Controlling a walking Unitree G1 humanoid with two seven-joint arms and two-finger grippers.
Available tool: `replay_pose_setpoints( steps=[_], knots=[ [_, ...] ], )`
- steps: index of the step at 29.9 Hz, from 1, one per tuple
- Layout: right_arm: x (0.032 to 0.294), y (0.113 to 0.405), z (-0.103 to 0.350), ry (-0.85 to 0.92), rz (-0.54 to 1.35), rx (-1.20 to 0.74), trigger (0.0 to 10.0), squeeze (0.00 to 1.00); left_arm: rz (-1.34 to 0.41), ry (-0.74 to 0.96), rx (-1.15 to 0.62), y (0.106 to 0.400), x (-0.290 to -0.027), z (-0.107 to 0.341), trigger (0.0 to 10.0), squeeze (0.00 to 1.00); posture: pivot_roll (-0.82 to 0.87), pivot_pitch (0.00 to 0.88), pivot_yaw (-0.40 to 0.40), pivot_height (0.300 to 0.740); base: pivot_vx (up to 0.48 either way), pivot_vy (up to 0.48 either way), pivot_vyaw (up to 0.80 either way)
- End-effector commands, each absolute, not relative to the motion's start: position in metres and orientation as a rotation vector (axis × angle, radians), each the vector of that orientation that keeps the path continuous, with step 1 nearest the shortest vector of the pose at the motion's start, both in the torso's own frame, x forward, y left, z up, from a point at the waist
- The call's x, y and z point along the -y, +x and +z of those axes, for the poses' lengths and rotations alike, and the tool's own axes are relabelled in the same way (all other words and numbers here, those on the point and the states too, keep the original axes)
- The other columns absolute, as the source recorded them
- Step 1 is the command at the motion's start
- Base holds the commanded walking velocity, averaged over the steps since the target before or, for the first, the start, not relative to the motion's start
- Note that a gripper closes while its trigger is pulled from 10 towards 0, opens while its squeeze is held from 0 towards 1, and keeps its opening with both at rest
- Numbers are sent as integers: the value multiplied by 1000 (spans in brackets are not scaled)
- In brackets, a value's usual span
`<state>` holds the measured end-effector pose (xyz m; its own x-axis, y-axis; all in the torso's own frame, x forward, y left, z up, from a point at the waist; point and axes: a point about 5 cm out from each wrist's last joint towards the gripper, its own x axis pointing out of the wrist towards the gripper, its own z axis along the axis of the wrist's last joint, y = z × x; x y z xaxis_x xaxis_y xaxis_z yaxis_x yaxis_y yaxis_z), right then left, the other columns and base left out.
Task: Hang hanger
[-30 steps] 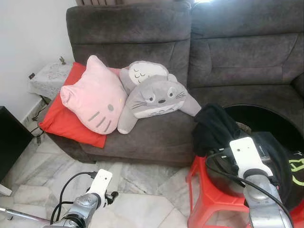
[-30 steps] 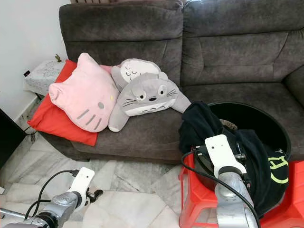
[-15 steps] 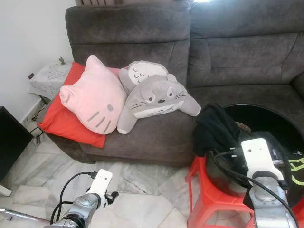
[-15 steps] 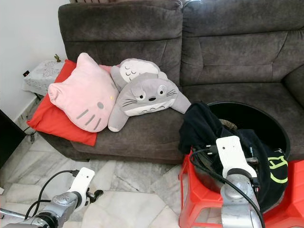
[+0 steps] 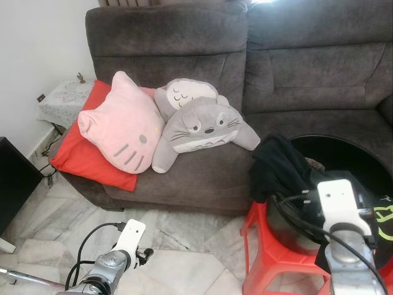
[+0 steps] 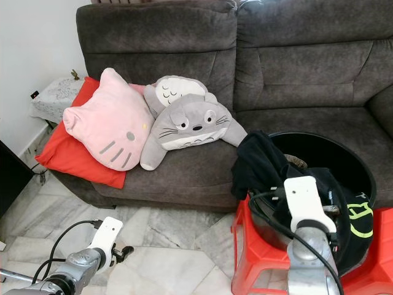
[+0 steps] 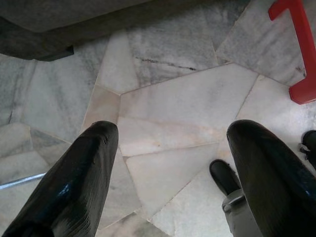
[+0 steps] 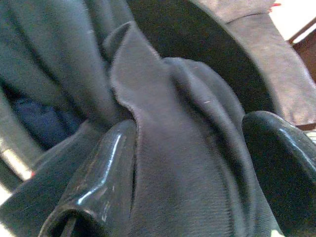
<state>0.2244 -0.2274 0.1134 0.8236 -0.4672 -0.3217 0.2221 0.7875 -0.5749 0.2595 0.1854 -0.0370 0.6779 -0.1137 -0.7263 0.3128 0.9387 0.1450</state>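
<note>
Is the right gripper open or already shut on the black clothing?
Open. In the right wrist view the right gripper has its two fingers spread apart, with a fold of the black clothing lying between them over the black tub.

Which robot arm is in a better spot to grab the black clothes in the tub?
Probably the right. Its right gripper is open with the black clothes between its fingers, over the black tub. The left gripper hangs over bare floor, away from it.
</note>
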Motion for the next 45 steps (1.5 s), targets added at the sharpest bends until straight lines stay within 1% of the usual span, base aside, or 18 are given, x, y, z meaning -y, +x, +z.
replay_pose_setpoints(
  steps=[1, 6, 14, 24, 34, 39, 45],
  knots=[
    [220, 224, 112, -550, -339, -480, 10000, 0, -245, 289, -807, 259, -189, -37, 10000, 0, -240, 0, 119, 740, 0, 0, 0],
    [220, 223, 116, -563, -342, -464, 10000, 0, -246, 288, -808, 258, -189, -37, 10000, 0, -240, 0, 119, 740, 0, 0, 0],
    [223, 211, 126, -580, -372, -407, 10000, 0, -253, 290, -810, 259, -188, -37, 10000, 0, -251, 0, 117, 740, 0, 0, 0],
    [224, 198, 114, -583, -379, -472, 10000, 0, -260, 292, -811, 259, -188, -37, 10000, 0, -255, 0, 118, 740, 0, 0, 0],
    [224, 204, 109, -589, -375, -474, 10000, 0, -259, 293, -810, 259, -187, -37, 10000, 0, -254, 0, 118, 740, 0, 0, 0],
    [224, 214, 113, -582, -394, -419, 10000, 0, -259, 294, -810, 259, -187, -37, 10000, 0, -251, 0, 117, 740, 0, 0, 0],
    [224, 221, 109, -580, -386, -418, 10000, 0, -257, 293, -809, 259, -187, -37, 10000, 0, -251, 0, 117, 740, 0, 0, 0]
  ],
)
